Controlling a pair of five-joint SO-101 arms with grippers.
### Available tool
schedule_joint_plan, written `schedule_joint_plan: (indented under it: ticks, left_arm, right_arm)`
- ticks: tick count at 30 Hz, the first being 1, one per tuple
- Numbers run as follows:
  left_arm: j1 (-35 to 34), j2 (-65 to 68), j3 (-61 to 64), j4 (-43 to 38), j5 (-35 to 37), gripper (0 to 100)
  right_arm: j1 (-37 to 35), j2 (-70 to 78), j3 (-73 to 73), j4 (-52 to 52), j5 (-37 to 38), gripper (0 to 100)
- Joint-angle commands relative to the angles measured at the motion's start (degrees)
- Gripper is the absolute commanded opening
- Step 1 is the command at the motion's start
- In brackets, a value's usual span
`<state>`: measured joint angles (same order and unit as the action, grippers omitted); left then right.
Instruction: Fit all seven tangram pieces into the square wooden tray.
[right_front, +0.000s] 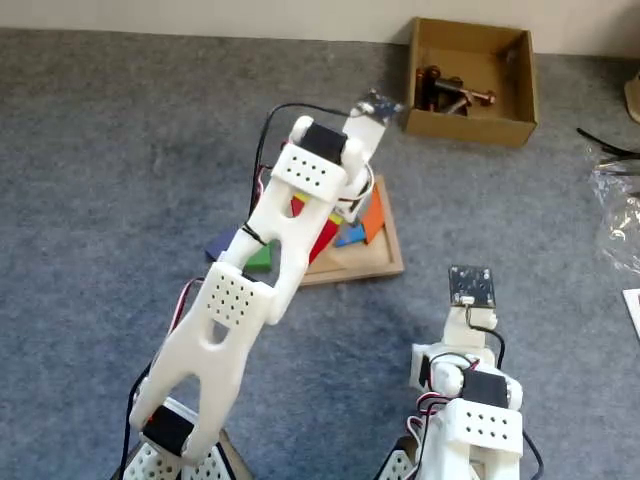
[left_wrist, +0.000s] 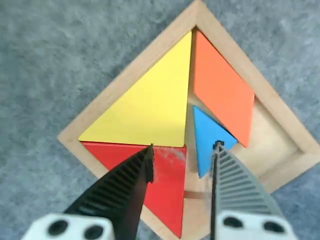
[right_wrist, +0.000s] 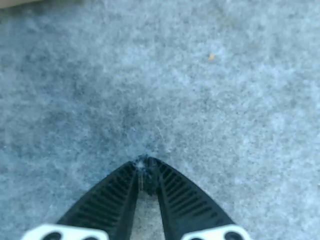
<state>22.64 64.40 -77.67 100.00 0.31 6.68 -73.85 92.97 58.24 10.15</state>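
1. Arms: two, the left arm (right_front: 240, 300) and the right arm (right_front: 470, 400).
2. Grippers: two, the left gripper (left_wrist: 182, 150) and the right gripper (right_wrist: 145, 162).
3. Tray (left_wrist: 75, 137): one.
4. Pieces in the tray: four. Three are triangles: the yellow triangle (left_wrist: 150, 105), the red triangle (left_wrist: 165, 185) and the blue triangle (left_wrist: 207, 137). One is the orange parallelogram (left_wrist: 222, 90).
5. Further pieces in the high view: two, a dark blue piece (right_front: 222, 246) and a green piece (right_front: 260, 258). That makes six pieces counted.
6. Box (right_front: 470, 115): one, holding metal parts (right_front: 450, 95) too jumbled to count.
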Motion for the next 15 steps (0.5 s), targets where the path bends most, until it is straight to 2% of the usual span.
schedule_joint_plan:
  ticks: [1, 15]
  left_arm:
    - [1.1, -0.84, -0.66, 0.09, 0.62, 19]
    - [1.54, -0.75, -0.4, 0.0, 0.53, 19]
  right_arm:
    - [1.89, -0.04, 1.8, 0.84, -0.18, 0.5]
    - [1.89, -0.04, 1.8, 0.84, -0.18, 0.5]
